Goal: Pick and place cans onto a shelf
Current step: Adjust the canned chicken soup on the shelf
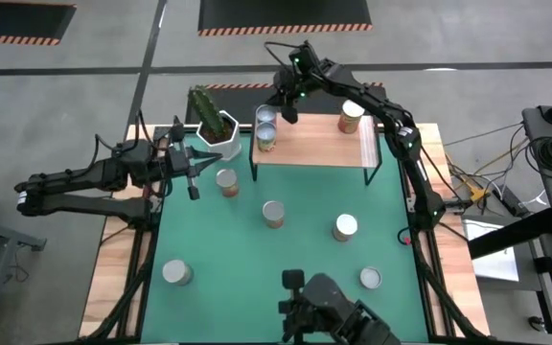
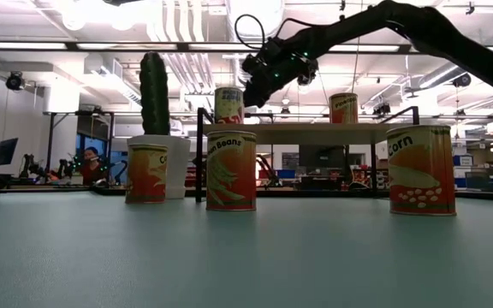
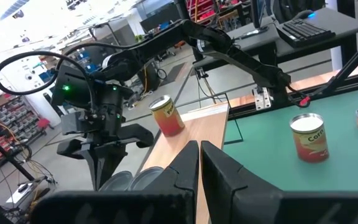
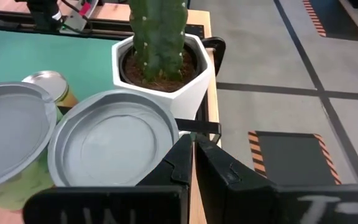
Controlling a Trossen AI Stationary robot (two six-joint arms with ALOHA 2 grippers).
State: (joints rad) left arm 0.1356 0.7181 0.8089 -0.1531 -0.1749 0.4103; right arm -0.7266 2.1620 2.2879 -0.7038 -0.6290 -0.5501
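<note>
Clearly the right hand (image 1: pixel 288 113), closed and empty above the shelf (image 1: pixel 314 144), needed to clear the shelved cans (image 1: pixel 266 129) before reaching again; the left hand (image 1: pixel 195 165) waited closed.

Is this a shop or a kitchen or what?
Neither, most likely: it looks like a robot lab or workshop. Two robot arms work at a green-matted table, a desk with a keyboard stands behind, and the floor has striped hazard markings.

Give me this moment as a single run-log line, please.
right hand: shut, empty, above two cans at shelf end | left hand: shut, beside cactus pot | third can on shelf
</note>
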